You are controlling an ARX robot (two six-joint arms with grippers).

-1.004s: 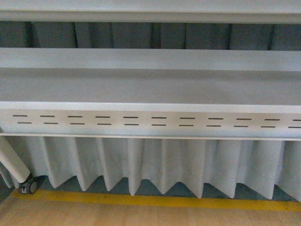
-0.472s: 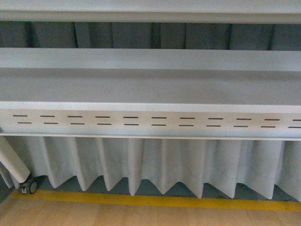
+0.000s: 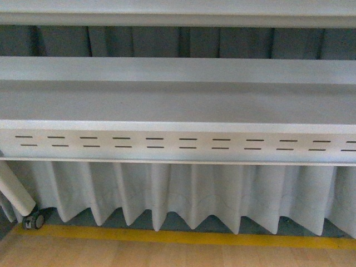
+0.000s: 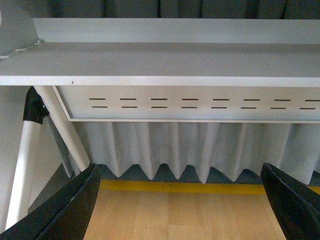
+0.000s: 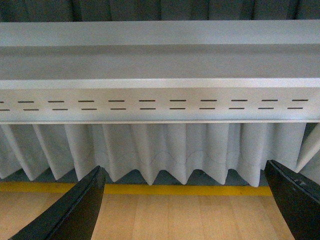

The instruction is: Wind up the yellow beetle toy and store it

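Your front view faces a bare grey shelf [image 3: 178,103] above a pleated curtain [image 3: 183,194], with a caster [image 3: 34,221] partly hidden at the edge. In the left wrist view the left gripper [image 4: 180,172] stands spread wide, its fingers cropped. The right wrist view shows the right gripper [image 5: 185,170] spread likewise, and the yellow beetle toy lies outside every view.

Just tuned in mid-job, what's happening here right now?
Nothing is being handled. The left gripper and right gripper are both open and empty, facing a white metal shelf with a pleated curtain hanging below it. The yellow beetle toy shows in none of the views.
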